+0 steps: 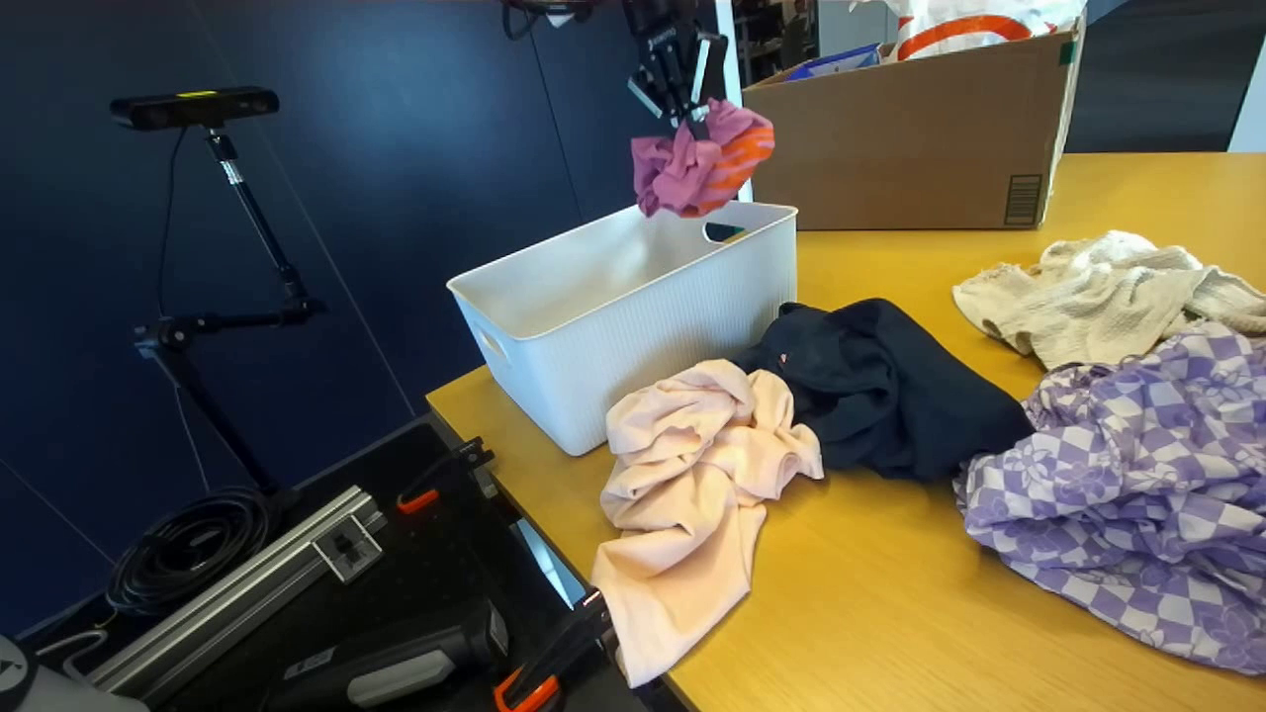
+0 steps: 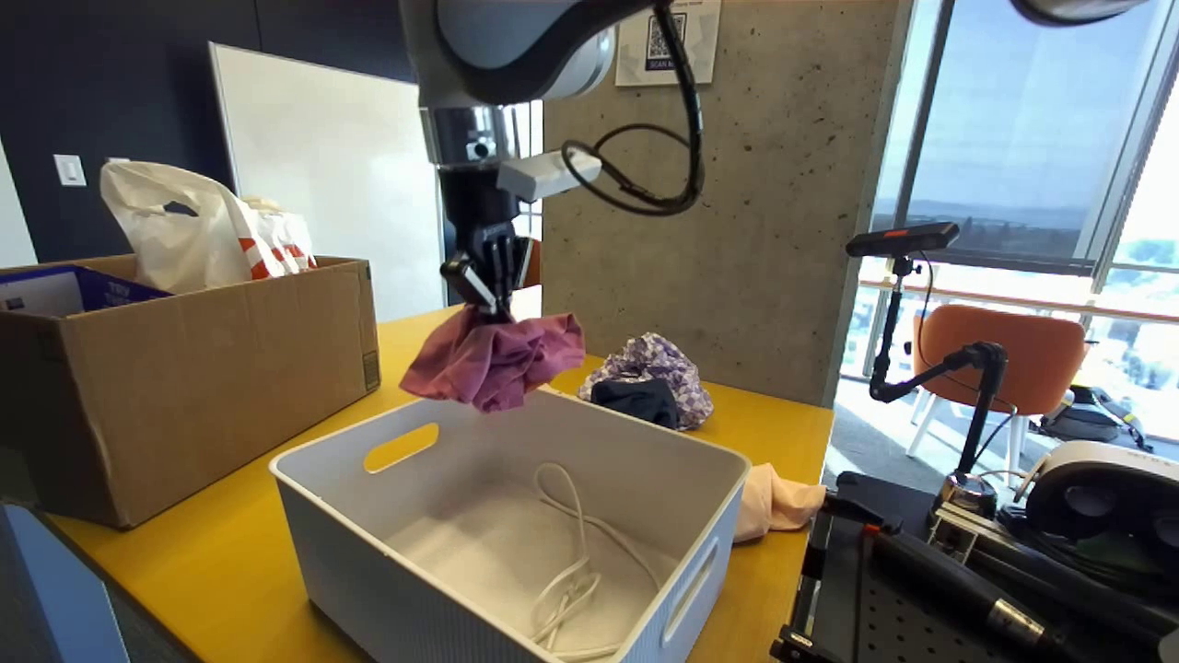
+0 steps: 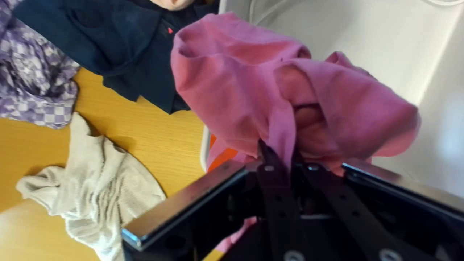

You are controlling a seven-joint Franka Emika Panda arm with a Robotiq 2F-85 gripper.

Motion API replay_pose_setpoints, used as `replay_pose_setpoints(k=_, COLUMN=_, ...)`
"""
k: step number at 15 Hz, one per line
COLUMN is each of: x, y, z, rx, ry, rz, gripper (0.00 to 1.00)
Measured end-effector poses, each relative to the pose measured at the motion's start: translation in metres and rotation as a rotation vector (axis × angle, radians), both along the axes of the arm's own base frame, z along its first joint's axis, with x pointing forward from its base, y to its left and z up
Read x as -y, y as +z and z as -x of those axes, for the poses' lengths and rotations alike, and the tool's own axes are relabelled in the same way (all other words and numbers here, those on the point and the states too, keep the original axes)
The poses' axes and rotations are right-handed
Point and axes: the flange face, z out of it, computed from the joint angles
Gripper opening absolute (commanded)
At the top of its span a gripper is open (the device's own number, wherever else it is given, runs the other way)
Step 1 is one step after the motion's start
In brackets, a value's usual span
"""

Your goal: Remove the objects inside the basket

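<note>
**Gripper (image 3: 279, 154) is holding magenta-pink garment (image 3: 235, 83) above white basket (image 1: 633, 341)**

Nearest in an exterior view, the peach-pink garment (image 1: 692, 465) is lapping over the edge of the table (image 1: 860, 583), the lilac-and-white checked garment (image 1: 1137, 475) lying to its right. Behind, the navy garment (image 1: 890, 396) is resting just beside the basket, where a white cable (image 2: 566, 589) is lying inside. A cream-white cloth (image 1: 1108, 297) is lying farther back. The jaws are pinching the magenta-pink garment over the basket's far end, a brown cardboard box (image 1: 910, 138) standing beyond.
</note>
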Motion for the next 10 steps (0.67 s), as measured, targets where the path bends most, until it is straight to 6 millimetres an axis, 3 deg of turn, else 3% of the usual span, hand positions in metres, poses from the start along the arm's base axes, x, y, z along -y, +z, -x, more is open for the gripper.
replay_pose_setpoints(k=5, x=0.057, y=0.065, z=0.058, rx=-0.014, ry=-0.130, rz=0.065, gripper=0.02)
replay_pose_setpoints(k=10, x=0.114, y=0.087, z=0.137, rx=-0.078, ry=-0.238, rz=0.094, gripper=0.02)
